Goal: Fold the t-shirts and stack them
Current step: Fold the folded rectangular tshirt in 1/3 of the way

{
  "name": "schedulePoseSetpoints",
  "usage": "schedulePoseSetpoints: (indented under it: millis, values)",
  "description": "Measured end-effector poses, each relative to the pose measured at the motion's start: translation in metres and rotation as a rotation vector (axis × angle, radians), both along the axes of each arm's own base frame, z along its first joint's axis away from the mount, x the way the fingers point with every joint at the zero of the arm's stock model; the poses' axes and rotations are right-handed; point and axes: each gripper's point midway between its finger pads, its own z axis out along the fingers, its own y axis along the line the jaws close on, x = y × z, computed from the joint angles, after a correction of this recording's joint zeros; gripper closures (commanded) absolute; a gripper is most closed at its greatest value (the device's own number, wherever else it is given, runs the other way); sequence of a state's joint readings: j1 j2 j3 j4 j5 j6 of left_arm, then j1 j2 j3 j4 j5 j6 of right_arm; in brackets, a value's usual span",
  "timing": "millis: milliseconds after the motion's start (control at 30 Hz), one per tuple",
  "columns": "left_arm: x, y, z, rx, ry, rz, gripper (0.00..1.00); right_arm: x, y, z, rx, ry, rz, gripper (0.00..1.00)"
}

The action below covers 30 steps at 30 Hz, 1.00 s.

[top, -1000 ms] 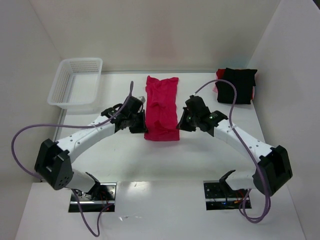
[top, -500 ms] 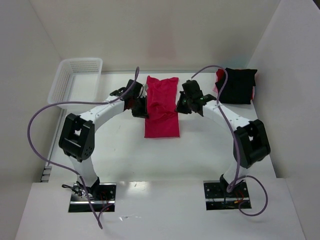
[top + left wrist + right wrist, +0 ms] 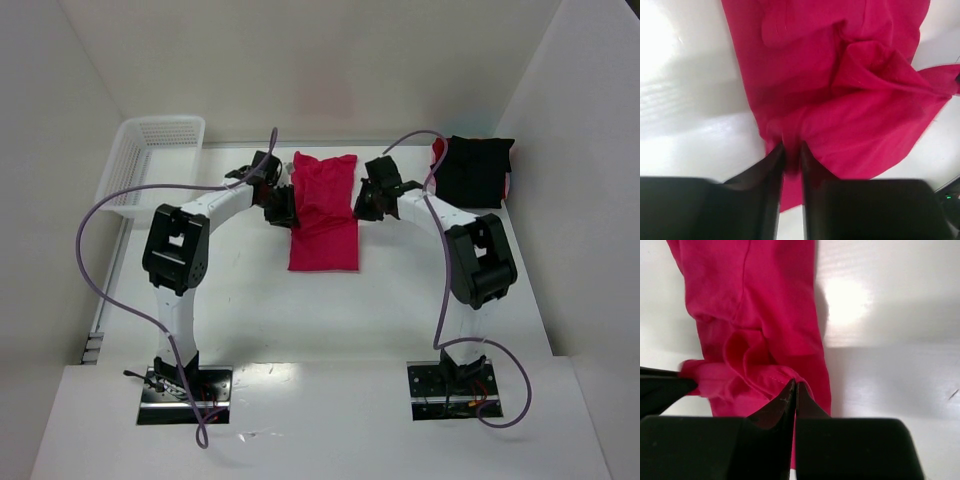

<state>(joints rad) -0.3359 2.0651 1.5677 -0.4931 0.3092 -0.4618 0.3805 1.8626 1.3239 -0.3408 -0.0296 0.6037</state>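
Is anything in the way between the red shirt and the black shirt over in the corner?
Only the robot itself. The red t-shirt lies mid-table and the black t-shirt sits at the far right corner. The right gripper, pinching the red one's right edge, reaches across the bare table between them. Nothing else sits there.

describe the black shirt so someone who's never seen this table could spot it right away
Look at the white table and go to its far right corner, by the right wall. The black shirt lies there folded into a square, with a red edge showing from under it. It is the only dark cloth: the red shirt is mid-table and the basket far left.
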Motion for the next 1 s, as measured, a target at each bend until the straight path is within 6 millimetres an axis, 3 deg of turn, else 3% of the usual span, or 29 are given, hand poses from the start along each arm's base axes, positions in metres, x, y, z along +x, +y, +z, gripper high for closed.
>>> schedulePoseSetpoints:
  millis: [67, 100, 133, 167, 267, 333, 433, 600, 633, 767, 867, 1000]
  values:
    - [0.008, 0.000, 0.004, -0.008, -0.021, -0.009, 0.50, 0.009, -0.003, 0.001, 0.001, -0.017, -0.004, 0.98]
    - [0.012, 0.001, 0.007, -0.013, -0.034, -0.011, 0.13, 0.012, -0.004, 0.002, 0.000, -0.023, -0.004, 0.57]
    - [0.023, 0.001, 0.017, -0.033, -0.071, -0.015, 0.09, 0.020, -0.004, 0.002, -0.002, -0.041, 0.002, 0.57]
    - [0.026, 0.002, 0.020, -0.037, -0.083, -0.019, 0.07, 0.021, -0.003, 0.002, -0.002, -0.044, 0.005, 0.40]
    - [0.031, 0.007, 0.022, -0.042, -0.094, -0.009, 0.04, 0.027, -0.001, 0.005, -0.006, -0.069, 0.027, 0.21]
    - [0.033, 0.012, 0.024, -0.042, -0.098, -0.001, 0.04, 0.031, 0.000, 0.009, -0.004, -0.090, 0.040, 0.20]
    - [0.030, 0.019, 0.033, -0.060, -0.104, 0.005, 0.04, 0.036, 0.001, 0.017, 0.006, -0.118, 0.046, 0.20]
    - [0.015, 0.014, 0.069, -0.109, -0.173, -0.049, 0.08, 0.034, 0.004, 0.044, 0.037, -0.175, 0.069, 0.46]
    - [0.009, 0.008, 0.077, -0.122, -0.190, -0.068, 0.10, 0.031, 0.005, 0.051, 0.048, -0.189, 0.078, 0.55]
    - [-0.025, -0.023, 0.095, -0.170, -0.232, -0.185, 0.14, 0.014, 0.007, 0.063, 0.074, -0.211, 0.131, 0.76]
    - [-0.051, -0.048, 0.086, -0.191, -0.207, -0.262, 0.20, -0.002, 0.007, 0.046, 0.076, -0.167, 0.171, 0.85]
    - [-0.078, -0.063, 0.050, -0.160, -0.126, -0.287, 0.25, -0.025, 0.003, 0.011, 0.058, -0.072, 0.202, 0.87]
